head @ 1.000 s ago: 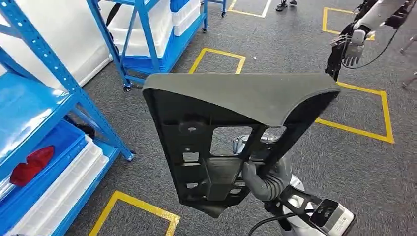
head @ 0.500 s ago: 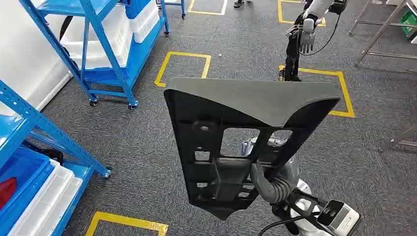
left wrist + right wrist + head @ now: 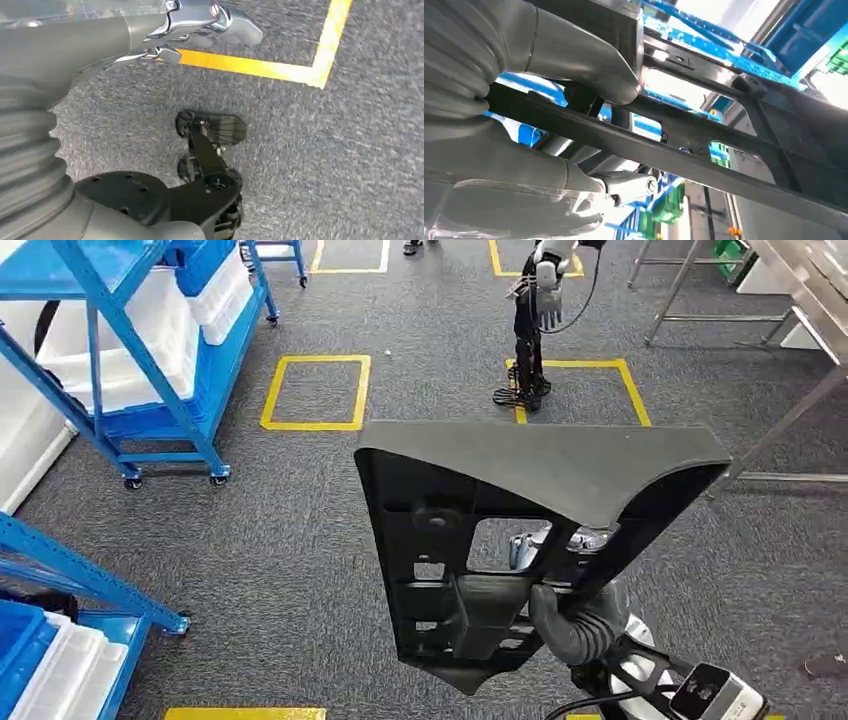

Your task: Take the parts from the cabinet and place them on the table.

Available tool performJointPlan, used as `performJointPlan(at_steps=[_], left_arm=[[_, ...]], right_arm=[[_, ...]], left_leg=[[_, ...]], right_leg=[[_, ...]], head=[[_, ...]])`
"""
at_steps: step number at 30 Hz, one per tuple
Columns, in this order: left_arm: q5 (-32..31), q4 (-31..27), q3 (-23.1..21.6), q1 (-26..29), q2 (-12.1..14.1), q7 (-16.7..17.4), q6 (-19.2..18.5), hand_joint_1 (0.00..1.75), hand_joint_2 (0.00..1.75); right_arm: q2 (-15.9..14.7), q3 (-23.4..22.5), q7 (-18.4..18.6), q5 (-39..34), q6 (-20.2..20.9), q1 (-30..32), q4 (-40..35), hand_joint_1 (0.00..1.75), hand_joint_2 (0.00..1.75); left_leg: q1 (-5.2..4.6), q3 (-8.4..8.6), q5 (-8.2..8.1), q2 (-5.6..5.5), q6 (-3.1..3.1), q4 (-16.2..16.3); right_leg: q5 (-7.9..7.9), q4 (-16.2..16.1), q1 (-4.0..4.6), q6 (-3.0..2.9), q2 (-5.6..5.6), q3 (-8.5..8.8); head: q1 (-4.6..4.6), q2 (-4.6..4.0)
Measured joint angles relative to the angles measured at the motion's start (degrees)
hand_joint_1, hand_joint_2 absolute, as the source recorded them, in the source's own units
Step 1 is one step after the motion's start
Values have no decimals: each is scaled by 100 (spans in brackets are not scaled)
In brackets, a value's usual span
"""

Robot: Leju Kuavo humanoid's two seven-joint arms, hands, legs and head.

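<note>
Blue racks: stand at the left edge on castors, white bins on their shelves, well apart from the robot
Left hand: hangs over grey carpet and a yellow floor line, fingers loosely apart, holding nothing
Black part: a big ribbed panel, held upright in front of the body, clear of any shelf
Right hand: fingers wrapped round a bar of the part's frame, thumb pressed against it
Metal table legs: at the right edge, top barely visible
Progress: the part is out of the cabinet and in hand; carrying it to the table and setting it down remain
</note>
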Motion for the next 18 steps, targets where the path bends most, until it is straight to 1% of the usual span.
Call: performJointPlan(at_steps=[1,2,3,4,5,6,7,8,9,10,11,12,13,14,15,16,17,18], left_arm=[[-9,0,0,-4,0,0,-4,0,175],[-15,0,0,-19,-7,2,-4,0,175],[-17,0,0,-31,-7,2,-4,0,175],[-22,0,0,-34,-13,9,2,0,175],[-24,0,0,-29,-20,50,4,0,175],[-37,0,0,-23,-24,74,15,0,175],[-37,0,2,-12,-26,105,53,0,175],[-37,0,4,-2,-26,109,74,0,175],[-37,0,7,5,-26,120,96,0,175],[-37,0,15,15,-26,136,109,0,175],[-35,0,31,17,-28,138,120,0,175],[-35,0,48,13,-28,136,131,0,175],[-35,0,63,7,-28,133,133,0,175],[-35,0,81,13,-24,125,131,0,175],[-35,0,90,14,-28,109,125,0,175],[-37,0,94,7,-28,98,116,0,175],[-37,0,96,-19,-28,94,105,0,175],[-37,0,98,-27,-26,92,98,0,175]], right_arm=[[-11,0,0,24,-2,13,-11,175,175],[-20,0,2,54,-9,30,-41,175,175],[-20,0,0,85,-15,53,-74,175,175],[-22,0,0,114,-35,63,-118,175,175],[-22,0,0,133,-55,82,-146,175,175],[-22,0,0,155,-68,137,-179,175,175],[-24,0,2,179,-66,224,-223,175,175],[-24,2,2,192,-66,268,-234,175,175],[-24,5,2,199,-61,311,-241,175,175],[-24,9,2,212,-55,349,-254,175,175],[-24,11,2,221,-46,372,-271,175,175],[-22,20,2,225,-37,372,-284,175,175],[-22,26,2,225,-28,371,-295,175,175],[-22,31,2,219,-18,363,-297,175,175],[-22,40,2,208,-13,338,-293,175,175],[-22,42,2,188,-13,318,-293,175,175],[-22,42,2,175,-11,311,-293,175,175],[-24,42,2,164,-9,306,-293,175,175]], left_leg=[[14,17,7,58,-36,-17],[19,32,-1,123,-72,-18],[55,22,-57,58,-107,22],[67,-52,-244,-229,-116,237],[80,-222,-496,-411,-121,636],[82,-441,-738,-513,-124,1130],[79,-680,-932,-563,-127,1649],[79,-767,-972,-568,-122,1831],[79,-823,-957,-569,-110,1934],[75,-808,-862,-573,-88,1872],[68,-681,-645,-584,-56,1569],[59,-438,-335,-638,-15,1029],[55,-200,-70,-780,21,498],[55,-62,-39,-1086,58,157],[57,-37,-46,-1089,46,34],[31,-50,-44,-1050,54,56],[15,-49,-38,-1004,71,57],[3,-30,-16,-939,101,34]], right_leg=[[-3,8,18,-36,56,-12],[21,-17,14,-81,128,-17],[51,-49,-25,-125,191,4],[63,-57,-20,-157,242,0],[72,-57,-14,-182,289,-9],[76,-57,0,-196,343,-12],[78,-54,26,-208,419,-18],[81,-54,39,-214,456,-18],[82,-52,54,-215,511,-17],[83,-51,65,-216,575,-15],[84,-45,74,-216,655,-11],[85,-37,78,-215,743,-5],[87,-29,76,-211,809,2],[95,-24,66,-193,855,-12],[108,1,78,-157,941,-52],[132,-14,47,-115,988,-82],[150,-27,27,-77,1051,-90],[177,-58,20,-36,1118,-95]], head=[[-2,0],[-2,0],[-7,0],[-11,0],[-20,0],[-26,0],[-24,0],[-26,0],[-24,0],[-22,0],[-26,0],[-24,0],[-26,0],[-16,0],[-20,0],[-24,0],[-24,0],[-22,0]])
